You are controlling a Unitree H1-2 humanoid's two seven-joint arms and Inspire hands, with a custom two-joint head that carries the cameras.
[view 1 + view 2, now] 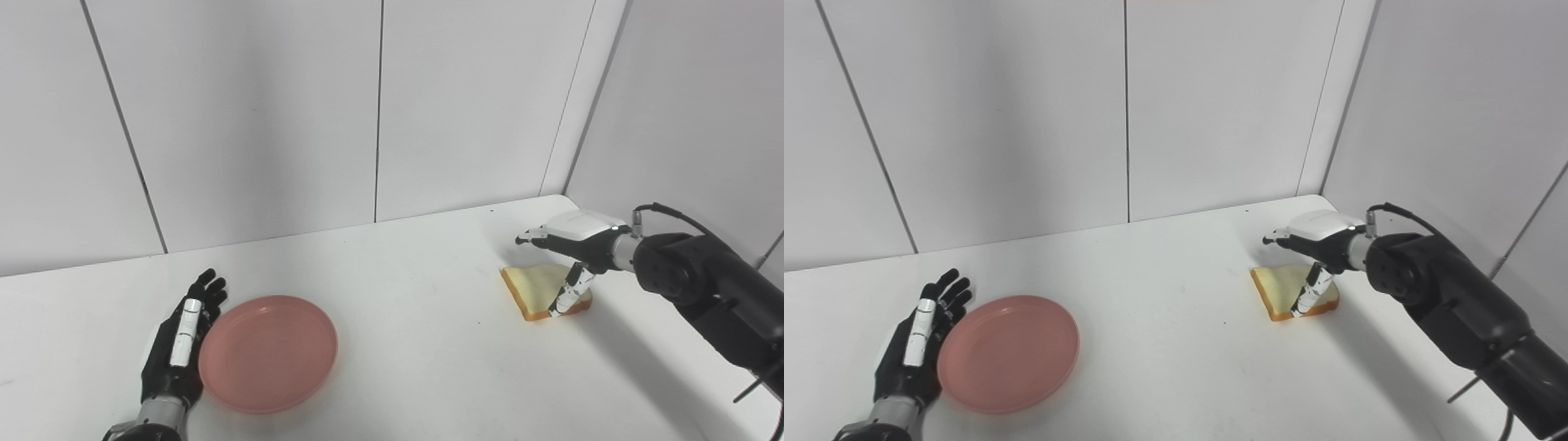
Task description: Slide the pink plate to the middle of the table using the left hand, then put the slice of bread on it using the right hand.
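The pink plate (268, 352) lies flat on the white table, left of centre. My left hand (180, 340) rests open on the table with its flat fingers against the plate's left rim. A slice of bread (539, 290) with a brown crust lies at the right of the table. Above it hovers my right hand (572, 251), open, its fingers stretched out to the left over the slice and its thumb (569, 293) pointing down onto the slice's near right edge. Nothing is held in either hand.
White wall panels close off the table at the back and on the right, forming a corner (560, 195) just behind the bread. My right forearm (710, 288) reaches in along the right wall.
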